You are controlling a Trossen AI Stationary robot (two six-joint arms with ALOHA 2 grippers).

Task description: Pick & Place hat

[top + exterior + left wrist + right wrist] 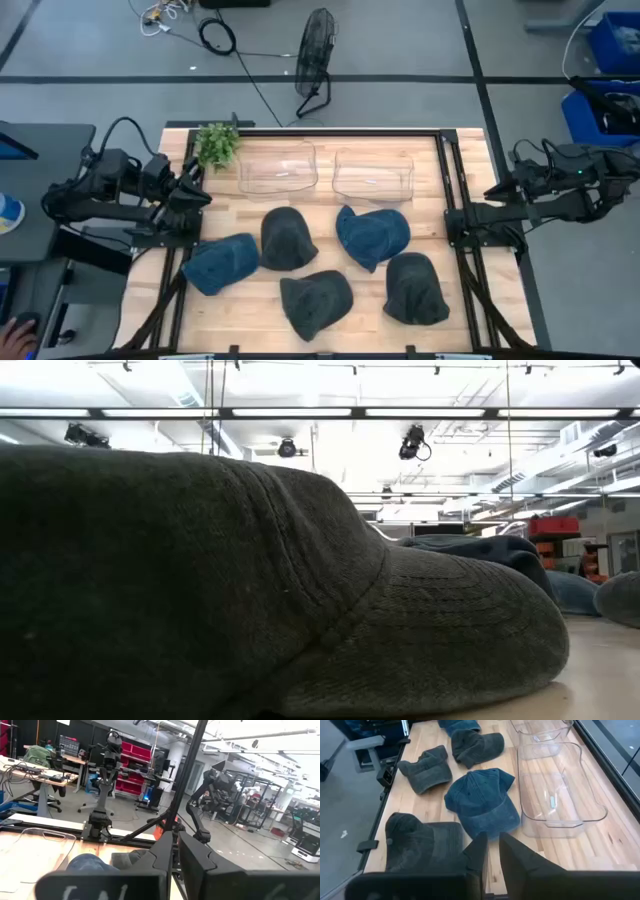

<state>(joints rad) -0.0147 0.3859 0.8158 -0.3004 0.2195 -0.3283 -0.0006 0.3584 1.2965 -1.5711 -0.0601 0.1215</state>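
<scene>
Both arms rest at the table [440,310] edges, left fingers [165,855] pressed together and right fingers [492,851] slightly apart

Both arms are matte black, built of blocky jointed segments; black cables loop over the left arm [110,190]; the right arm [560,190] carries a small green light; each gripper's fingers [512,852] are flat dark wedges.

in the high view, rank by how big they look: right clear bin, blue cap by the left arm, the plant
1. Right clear bin, largest.
2. Blue cap by the left arm, a little smaller.
3. Plant, clearly smallest.
</scene>
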